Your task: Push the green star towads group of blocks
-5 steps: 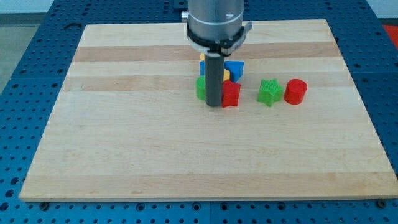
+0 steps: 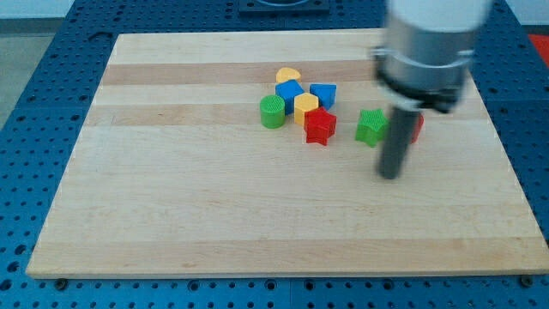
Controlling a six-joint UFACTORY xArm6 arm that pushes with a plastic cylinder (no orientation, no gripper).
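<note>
Sitting flat, green star [image 2: 371, 126], my tip [image 2: 390, 176] lower right

A robotics lab bench: a pale wooden board [image 2: 257, 206] lies on a blue perforated table [image 2: 34, 103] drilled with a regular grid of mounting holes, while a blurred grey robot arm [image 2: 426, 51] hangs over small coloured plastic blocks [image 2: 298, 105].

My tip [image 2: 390, 176] rests on the board, rod upright.
</note>
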